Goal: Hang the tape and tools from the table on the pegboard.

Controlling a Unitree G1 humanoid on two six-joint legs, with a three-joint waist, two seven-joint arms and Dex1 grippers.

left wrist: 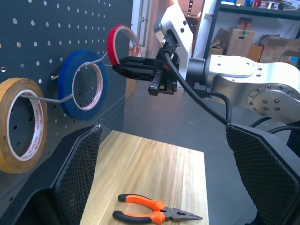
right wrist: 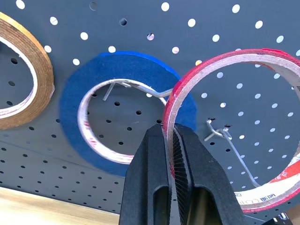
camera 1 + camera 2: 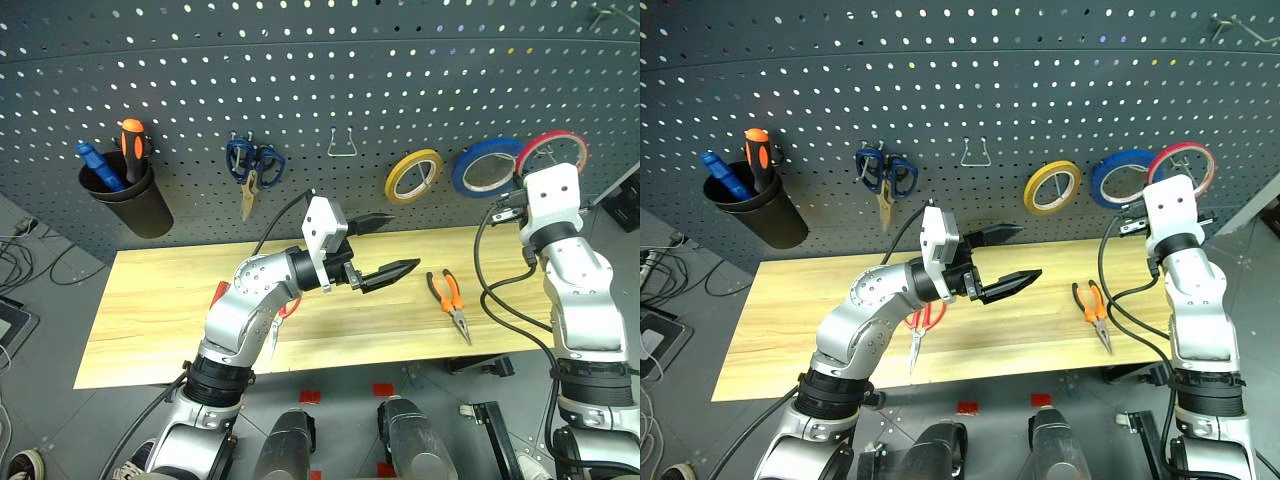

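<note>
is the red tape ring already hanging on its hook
No, the right gripper pinches the red tape ring, with the hook showing through its centre.

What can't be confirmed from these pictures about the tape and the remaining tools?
- Whether the red tape ring already sits over its hook: right wrist view, the right gripper shut on the ring covers part of its left rim.
- Red-handled tool on the table: head views, the left arm hides its handles.
- The screwdriver in the black cup: the cup hides its tip.

Grey floor with loose cables; shelving stacked with cardboard boxes behind.
</note>
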